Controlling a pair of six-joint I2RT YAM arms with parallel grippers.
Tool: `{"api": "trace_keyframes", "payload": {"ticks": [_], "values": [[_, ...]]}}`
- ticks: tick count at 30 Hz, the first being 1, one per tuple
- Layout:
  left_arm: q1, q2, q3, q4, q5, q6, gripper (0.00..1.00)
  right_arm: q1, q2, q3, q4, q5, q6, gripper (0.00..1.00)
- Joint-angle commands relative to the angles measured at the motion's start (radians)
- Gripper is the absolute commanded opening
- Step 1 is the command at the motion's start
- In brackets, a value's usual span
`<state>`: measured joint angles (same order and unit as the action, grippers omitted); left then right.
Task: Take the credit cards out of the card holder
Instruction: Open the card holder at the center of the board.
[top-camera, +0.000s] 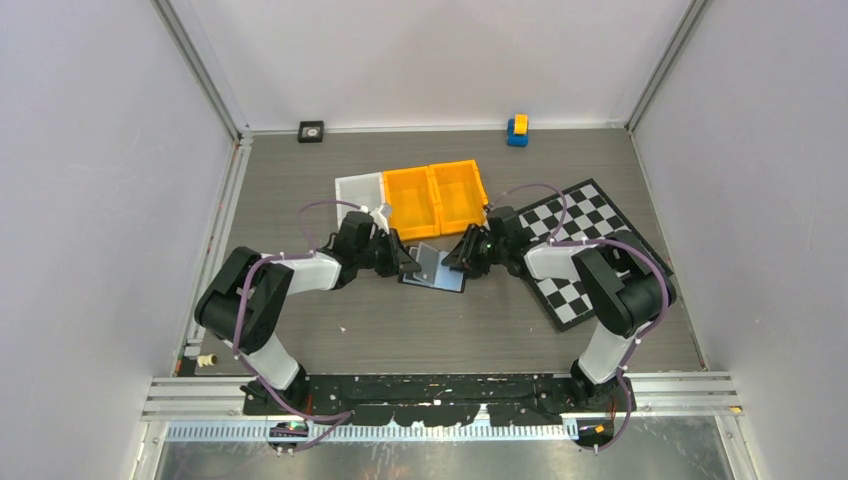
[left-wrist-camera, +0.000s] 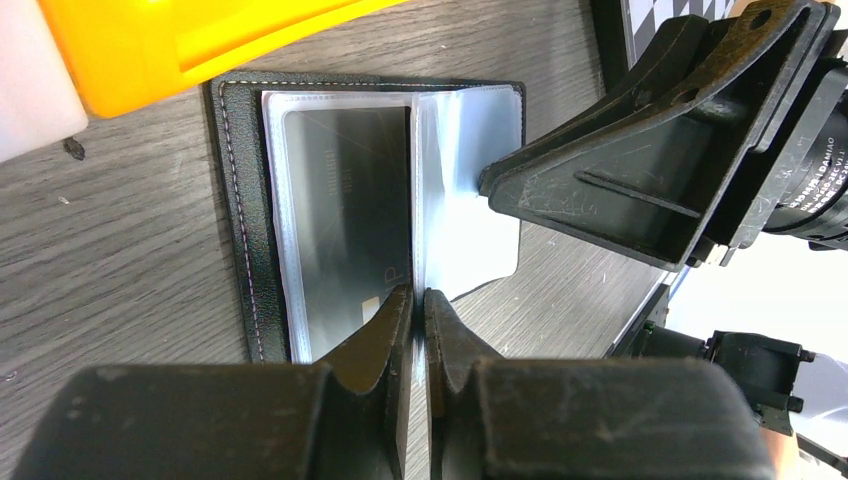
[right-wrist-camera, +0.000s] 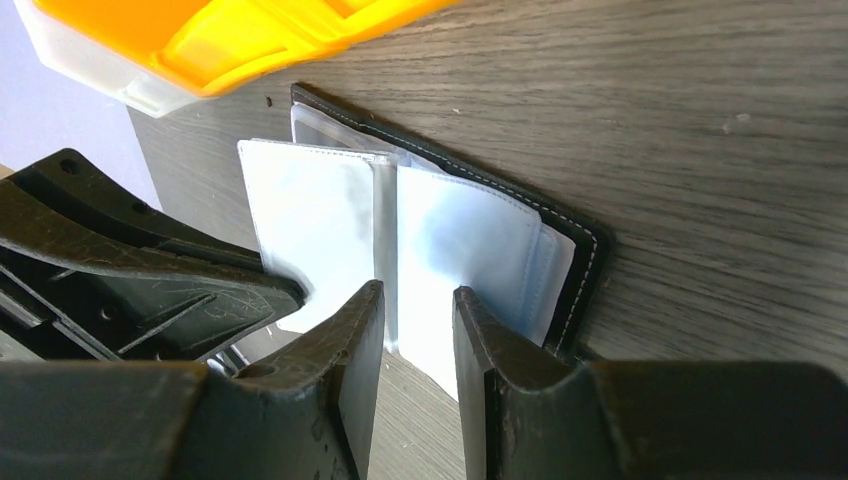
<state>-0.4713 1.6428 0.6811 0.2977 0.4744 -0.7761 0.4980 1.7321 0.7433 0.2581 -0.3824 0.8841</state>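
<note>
The card holder (top-camera: 432, 268) lies open on the table between both grippers, its black stitched cover (left-wrist-camera: 235, 200) flat and its clear sleeves (right-wrist-camera: 470, 250) fanned up. A dark credit card (left-wrist-camera: 340, 200) with a gold chip shows inside the left sleeve. My left gripper (left-wrist-camera: 420, 293) has its jaws almost together at the sleeves' fold, a thin sleeve edge pinched between them. My right gripper (right-wrist-camera: 418, 290) stands open in front of the sleeves, its jaws apart on either side of the fold. One of its fingers (left-wrist-camera: 600, 170) touches the pale right leaf.
Two orange bins (top-camera: 437, 198) and a white tray (top-camera: 360, 188) sit just behind the holder. A chessboard (top-camera: 580, 250) lies under the right arm. A black square block (top-camera: 311, 131) and a blue-yellow toy (top-camera: 517, 130) stand by the back wall.
</note>
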Motion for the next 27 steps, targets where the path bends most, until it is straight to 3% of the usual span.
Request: {"api": "trace_keyframes", "payload": {"ticks": [1,7,21,23,27], "values": [[-0.002,0.003,0.022,-0.001,0.012,0.02,0.1,0.019,0.024,0.046,-0.012,0.002,-0.032,0.37],[-0.004,0.033,0.036,-0.014,0.018,0.021,0.1,0.05,0.068,0.08,-0.014,-0.024,-0.046,0.43],[-0.016,0.063,0.067,-0.068,0.003,0.042,0.1,0.062,0.092,0.073,0.116,-0.087,0.0,0.42],[-0.016,0.061,0.067,-0.068,0.002,0.041,0.1,0.061,0.068,0.072,0.087,-0.058,-0.009,0.39],[-0.016,0.034,0.059,-0.084,-0.016,0.047,0.1,0.061,-0.037,0.077,-0.121,0.145,-0.092,0.37]]}}
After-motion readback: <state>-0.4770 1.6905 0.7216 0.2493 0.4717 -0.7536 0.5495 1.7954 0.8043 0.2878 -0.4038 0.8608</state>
